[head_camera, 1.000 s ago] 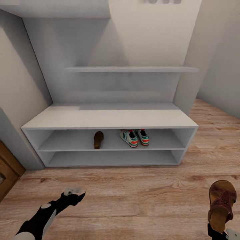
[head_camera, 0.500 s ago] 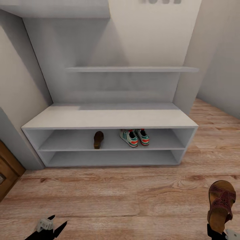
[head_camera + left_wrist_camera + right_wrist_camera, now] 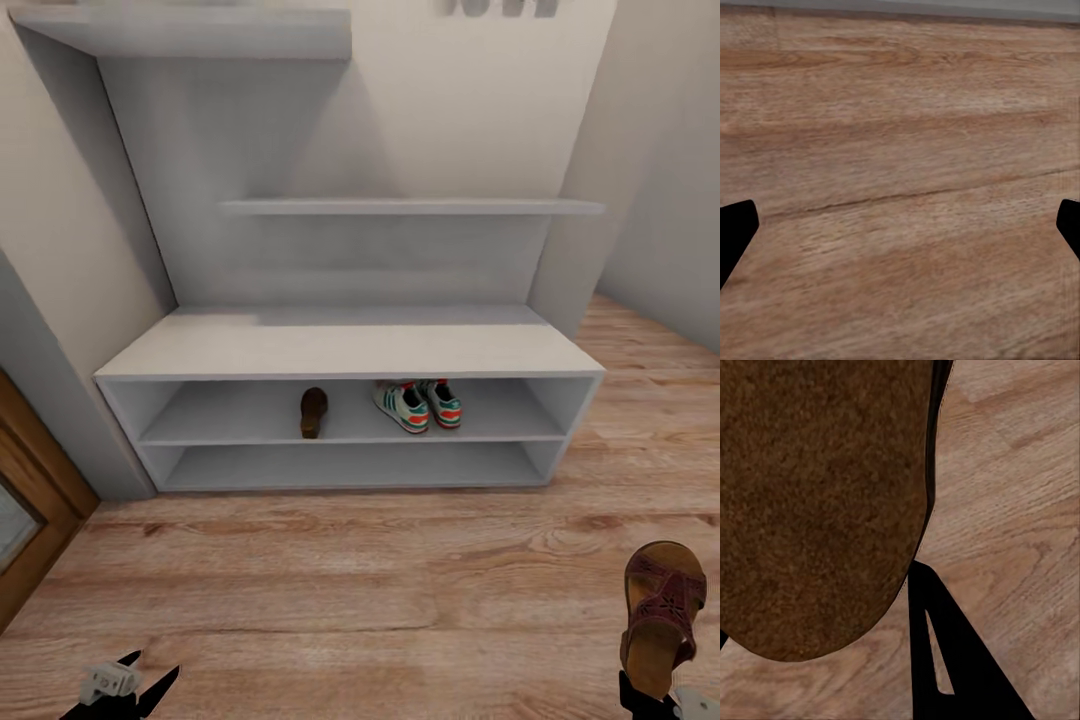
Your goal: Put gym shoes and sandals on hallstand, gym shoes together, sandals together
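Rack [image 3: 340, 350] upper shelf already held both gym shoes [image 3: 418, 404] together mid-right and one sandal [image 3: 313, 411] left of them. My right gripper [image 3: 650, 695] seemingly clenched the last sandal [image 3: 661, 614] above the floor [image 3: 380, 590]; left gripper [image 3: 125, 685] spread, nothing in it. One placement remained.

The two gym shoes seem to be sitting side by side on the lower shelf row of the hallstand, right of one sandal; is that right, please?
Not quite: in the head view the two gym shoes sit side by side on the upper shelf row of the hallstand, right of one sandal.

Head high; wrists near floor [image 3: 900, 150]
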